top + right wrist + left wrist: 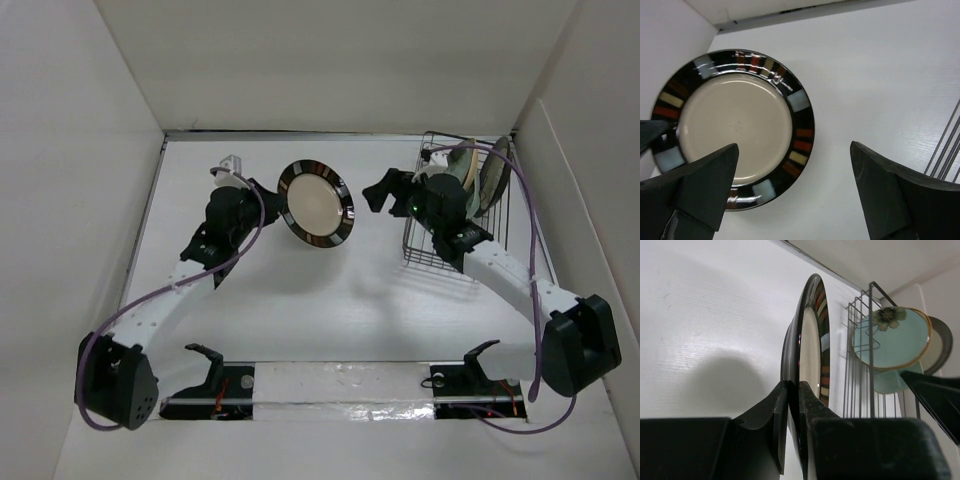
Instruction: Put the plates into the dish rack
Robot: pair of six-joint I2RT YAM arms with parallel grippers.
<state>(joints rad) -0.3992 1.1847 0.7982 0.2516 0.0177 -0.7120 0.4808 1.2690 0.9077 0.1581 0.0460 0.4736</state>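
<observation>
My left gripper (272, 205) is shut on the left rim of a black-rimmed cream plate (316, 203), holding it tilted up off the white table. In the left wrist view the plate (810, 345) stands edge-on, with its rim pinched in the gripper (793, 386). My right gripper (378, 193) is open just right of the plate, between it and the dish rack (432, 250). In the right wrist view the plate (735, 125) faces the camera, left of the open gripper (795, 150), which holds nothing. The black wire rack holds a pale green plate (892, 337) and a grey-brown-rimmed plate (941, 345).
White walls enclose the table on the left, back and right. The rack stands against the right wall near the back corner, and its wires (945, 150) show at the right edge of the right wrist view.
</observation>
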